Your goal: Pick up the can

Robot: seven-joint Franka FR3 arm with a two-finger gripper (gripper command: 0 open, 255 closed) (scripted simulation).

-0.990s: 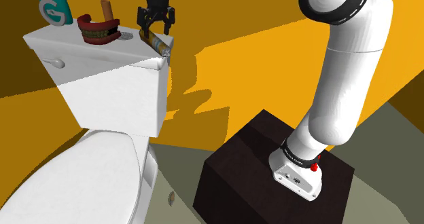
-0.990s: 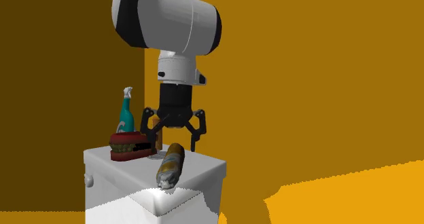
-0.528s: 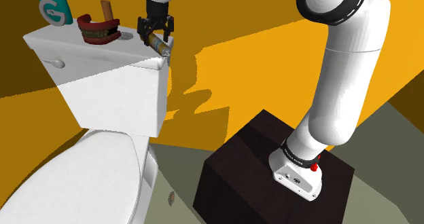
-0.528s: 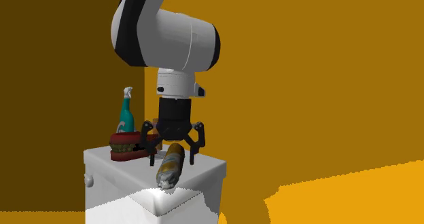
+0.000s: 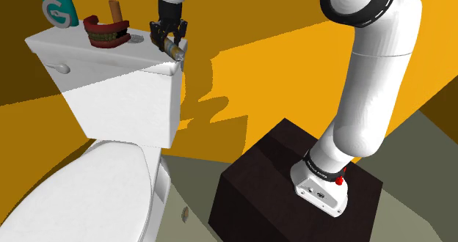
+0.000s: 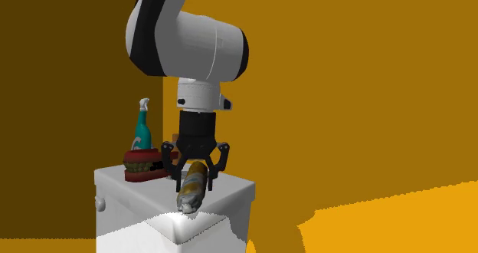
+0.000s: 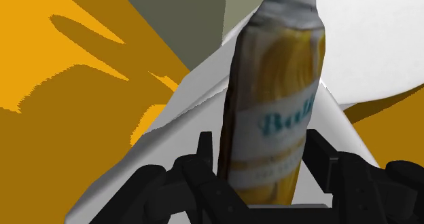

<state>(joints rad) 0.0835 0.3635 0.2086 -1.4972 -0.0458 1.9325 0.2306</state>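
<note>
And the claw pinches in: half a second ago its fingers straddled the yellow-labelled can with room to spare, now they press its sides (snug, by the wrist view) as it lies on the toilet tank lid, seemingly ready for lifting.

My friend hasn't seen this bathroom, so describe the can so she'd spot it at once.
Find the white toilet tank. On its lid, at the end under the black pincer, lies the can: yellow and white, on its side, unlike the upright teal bottle and red teeth.
</note>
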